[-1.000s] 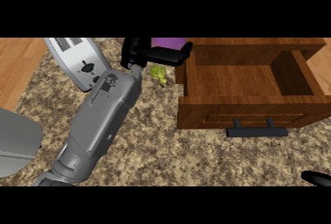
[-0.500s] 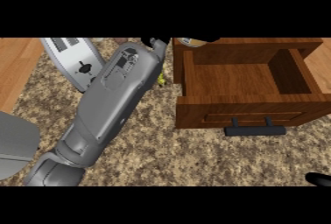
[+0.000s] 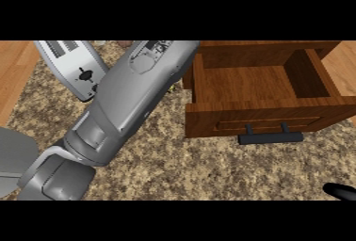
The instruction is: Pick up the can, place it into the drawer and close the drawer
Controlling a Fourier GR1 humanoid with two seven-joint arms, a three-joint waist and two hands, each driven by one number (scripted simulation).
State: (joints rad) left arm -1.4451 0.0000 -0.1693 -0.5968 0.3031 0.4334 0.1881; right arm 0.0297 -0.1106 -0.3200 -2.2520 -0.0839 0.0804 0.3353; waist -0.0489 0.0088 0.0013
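A: Drawer (image 3: 257, 89) sits open with nothing inside, and no can shows anywhere.

B: Yeah, left forearm (image 3: 128, 94) runs off the top, hand unseen. Right hand (image 3: 342, 191) barely peeks in, can't tell its fingers. Placing and closing remain.

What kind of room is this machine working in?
Most likely a kitchen: a speckled stone counter, a silver toaster at its back left, and an open wooden drawer with a dark handle.

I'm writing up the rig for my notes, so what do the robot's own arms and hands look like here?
The left forearm is a long, smooth grey shell with rounded panels, a recessed patch of darker detail near the wrist and a blocky grey joint at the elbow end. Its hand is out of view. Only a black tip of the right hand shows at the lower right.
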